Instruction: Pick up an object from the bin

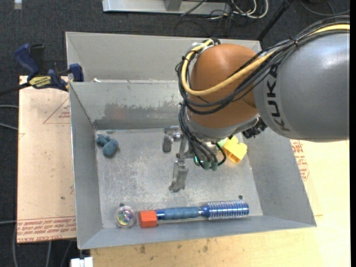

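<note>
My gripper (173,164) hangs over the bare floor in the middle of the bin, open, with nothing between its fingers. A yellow block (236,150) lies just to its right, partly hidden under the arm, with a green piece (218,152) beside it. Along the front wall, below the gripper, lies a blue brush (200,212) with a bristled head at the right and an orange end (147,218) at the left.
A small glittery ball (125,216) sits in the front left corner beside the brush's orange end. A blue lump (107,144) lies near the back left corner. The orange cover and cables on the wrist hide the back right of the bin.
</note>
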